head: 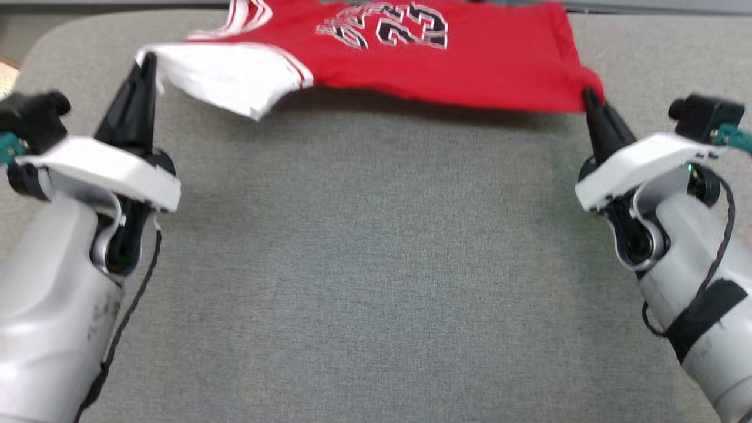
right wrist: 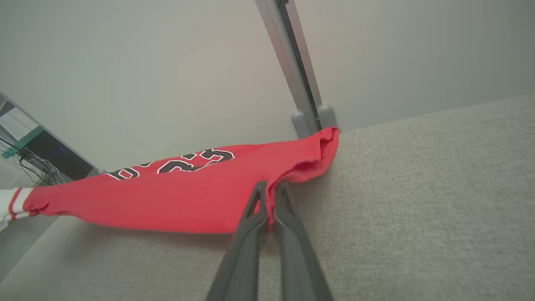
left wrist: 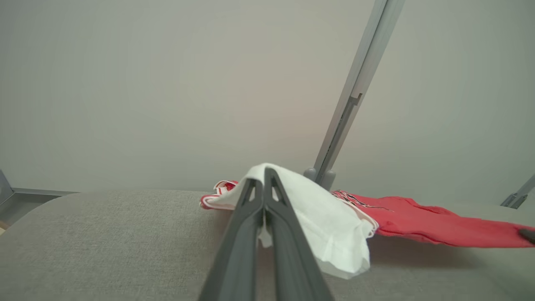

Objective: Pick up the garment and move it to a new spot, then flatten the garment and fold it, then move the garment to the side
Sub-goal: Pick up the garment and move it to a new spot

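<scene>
Underneath, a broad grey woven-cloth tabletop [head: 376, 264], bare across the near half. At its far edge, a red fabric garment [head: 470, 70] with black-and-white numerals and a white sleeve, stretched sideways. Near hem lifted just off the cloth and sagging a little in the middle, far part lying close to the foot of a slim grey metal post [left wrist: 351, 96]. Likely to go wrong from here: an uneven pull from either side, tearing one thin pinch loose and dropping that corner into a crumple. Or laying down with the white sleeve turned over, pressing in a crease instead of smoothing it. Or pushing too far back and spilling the far part off the tabletop by the post. Left claw [head: 147, 61]: dark fingers pressed together on the tip of the white sleeve, at the garment's left end. Right claw [head: 587, 97]: likewise clamped on the red hem corner at the garment's right end, with the cloth spanning between the two.
</scene>
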